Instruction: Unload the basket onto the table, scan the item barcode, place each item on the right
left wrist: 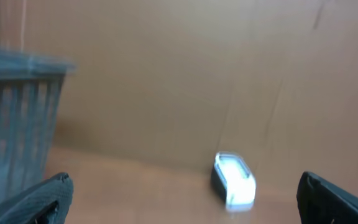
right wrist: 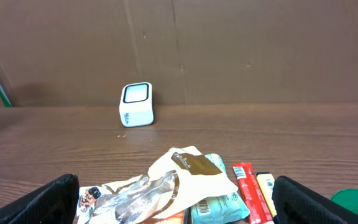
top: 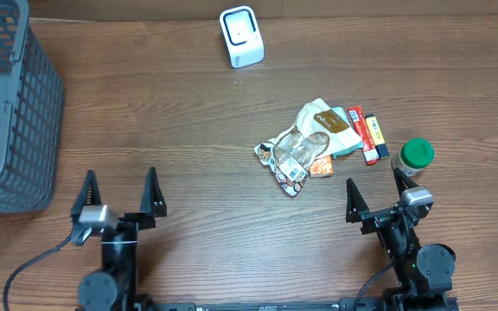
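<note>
Viewing: we have the whole table (top: 188, 112) from overhead, both arms at the near edge.
Left gripper (top: 119, 175): fingers spread wide, nothing between them, over bare wood at near left.
Left wrist view: blurred; we make out both fingers (left wrist: 39, 200) at the lower corners, wide apart.
Right gripper (top: 373, 178): fingers spread wide, empty, just in front of the item pile (top: 318, 142), not touching it.
Right wrist view: both fingers (right wrist: 42, 202) in the bottom corners, the pile between and beyond them.
Item pile: right of centre, well apart from the left gripper.
Pile contents: tan snack pouch (top: 325, 128) on top, clear crinkled packet (top: 288, 160) at its left, red stick pack (top: 360, 134) and yellow stick pack (top: 375, 131) side by side at its right.
Green-lidded jar (top: 417, 155): upright, just right of the stick packs, beside the right gripper's outer finger.
Barcode scanner (top: 241, 36): white, standing at the far edge, centre, well apart from the pile; window faces the arms.
Basket (top: 7, 112): grey mesh, far left, partly out of frame.
Barcode position: we see barcodes on the clear packet and the red stick pack.
</note>
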Robot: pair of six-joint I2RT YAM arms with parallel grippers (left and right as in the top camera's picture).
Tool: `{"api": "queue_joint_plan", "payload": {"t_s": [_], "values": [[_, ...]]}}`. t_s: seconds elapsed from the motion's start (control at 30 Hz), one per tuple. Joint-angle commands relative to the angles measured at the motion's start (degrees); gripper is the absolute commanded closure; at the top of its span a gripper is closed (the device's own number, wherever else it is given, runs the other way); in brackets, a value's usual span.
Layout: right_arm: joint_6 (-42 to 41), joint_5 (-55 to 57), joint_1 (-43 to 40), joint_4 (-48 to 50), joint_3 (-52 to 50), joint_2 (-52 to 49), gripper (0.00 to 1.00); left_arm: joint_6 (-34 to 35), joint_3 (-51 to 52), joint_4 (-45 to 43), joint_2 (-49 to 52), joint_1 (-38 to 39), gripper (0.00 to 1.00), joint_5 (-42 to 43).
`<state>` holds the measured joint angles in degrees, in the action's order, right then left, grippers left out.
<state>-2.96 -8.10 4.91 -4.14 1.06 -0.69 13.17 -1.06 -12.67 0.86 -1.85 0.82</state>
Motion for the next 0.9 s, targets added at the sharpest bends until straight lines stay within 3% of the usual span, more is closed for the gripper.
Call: {"api": "queue_joint_plan", "payload": {"t_s": [0.0,0.13,0.3,0.87], "values": [[0.39,0.50,-0.26,0.13,-0.61,0.52,0.00,0.11,0.79,7.06,-0.66,0.33,0.00,-0.85],[0.39,0.50,-0.26,0.13,-0.61,0.52,0.00,-0.72,0.79,17.40,-0.66,0.33,0.00,-1.22],[0.39,0.50,-0.26,0.13,-0.61,0.52,0.00,-5.05,0.79,17.14,-0.68,0.37,0.00,-1.03],[0.39,0.50,-0.26,0.13,-0.61,0.52,0.00,-5.03,0.79,17.11,-0.63,0.37,0.00,-1.01]]}}
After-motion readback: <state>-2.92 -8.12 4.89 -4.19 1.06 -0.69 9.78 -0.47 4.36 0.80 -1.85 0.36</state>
